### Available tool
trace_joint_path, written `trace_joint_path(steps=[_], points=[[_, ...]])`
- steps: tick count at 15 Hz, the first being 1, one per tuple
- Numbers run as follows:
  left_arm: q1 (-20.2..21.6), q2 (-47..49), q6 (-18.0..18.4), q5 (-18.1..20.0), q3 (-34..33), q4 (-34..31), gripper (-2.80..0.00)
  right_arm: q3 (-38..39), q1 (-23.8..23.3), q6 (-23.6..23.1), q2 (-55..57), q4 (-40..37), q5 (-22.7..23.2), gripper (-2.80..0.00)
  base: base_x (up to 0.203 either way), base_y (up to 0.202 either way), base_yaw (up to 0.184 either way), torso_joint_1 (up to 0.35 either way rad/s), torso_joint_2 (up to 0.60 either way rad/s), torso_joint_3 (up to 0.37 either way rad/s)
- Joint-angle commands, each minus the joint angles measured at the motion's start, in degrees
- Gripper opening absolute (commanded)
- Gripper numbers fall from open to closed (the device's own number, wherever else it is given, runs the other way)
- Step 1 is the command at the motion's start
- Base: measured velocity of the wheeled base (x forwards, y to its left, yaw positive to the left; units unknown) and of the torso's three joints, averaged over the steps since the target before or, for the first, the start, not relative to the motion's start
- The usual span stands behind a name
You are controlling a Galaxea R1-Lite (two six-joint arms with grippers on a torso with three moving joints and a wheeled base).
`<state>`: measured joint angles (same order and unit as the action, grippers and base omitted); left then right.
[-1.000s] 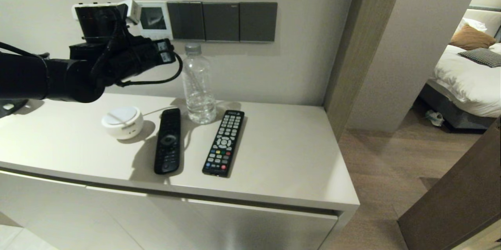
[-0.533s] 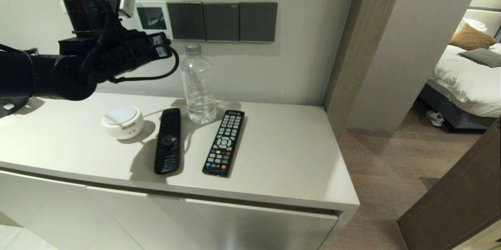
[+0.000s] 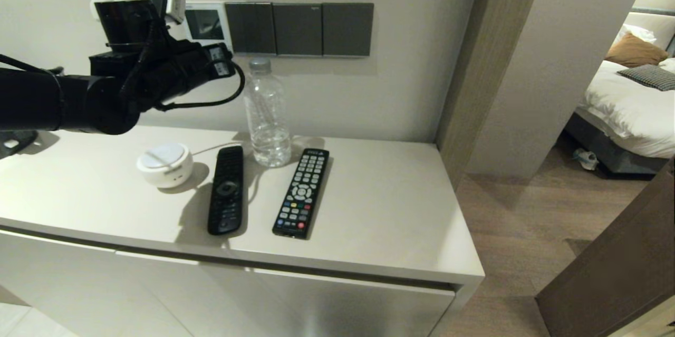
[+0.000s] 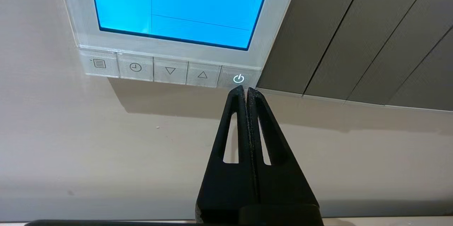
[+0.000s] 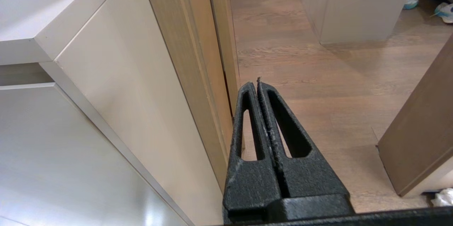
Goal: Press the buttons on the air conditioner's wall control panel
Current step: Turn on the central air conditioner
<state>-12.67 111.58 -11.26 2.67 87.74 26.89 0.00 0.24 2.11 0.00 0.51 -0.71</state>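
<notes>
The white wall control panel (image 3: 207,24) hangs on the wall left of the dark switch plates. In the left wrist view its screen (image 4: 177,6) is lit blue. A row of pale buttons (image 4: 170,71) runs under it, and the power key (image 4: 239,78) at the end glows. My left gripper (image 3: 222,61) is raised in front of the panel's lower edge. It is shut and empty (image 4: 246,90), with its tips just under the power key. My right gripper (image 5: 257,83) is shut and empty, low beside the cabinet's side, over the wood floor.
Three dark grey switch plates (image 3: 299,29) sit right of the panel. On the cabinet top (image 3: 395,210) stand a clear water bottle (image 3: 268,113), a black remote (image 3: 227,189), a keyed remote (image 3: 301,193) and a round white device (image 3: 164,164).
My left arm rose and drew left a little, then shifted slightly back to the right and down. It stays in front of the panel's lower edge. Nothing else moved.
</notes>
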Motion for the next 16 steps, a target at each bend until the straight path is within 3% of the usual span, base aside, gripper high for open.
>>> trace_joint_path(steps=[1, 9, 16], points=[[0.10, 0.84, -0.08, -0.03, 0.59, 0.18, -2.80, 0.09, 0.02, 0.00, 0.09, 0.02, 0.00, -2.80, 0.000, 0.000, 0.000, 0.000, 0.00, 0.000], [0.63, -0.59, -0.08, -0.12, -0.28, 0.24, -2.80, 0.09, 0.02, 0.00, 0.09, 0.02, 0.00, -2.80, 0.000, 0.000, 0.000, 0.000, 0.00, 0.000], [0.36, -10.07, 0.17, -0.08, -7.44, 0.62, -2.80, 0.09, 0.02, 0.00, 0.09, 0.02, 0.00, -2.80, 0.000, 0.000, 0.000, 0.000, 0.00, 0.000]])
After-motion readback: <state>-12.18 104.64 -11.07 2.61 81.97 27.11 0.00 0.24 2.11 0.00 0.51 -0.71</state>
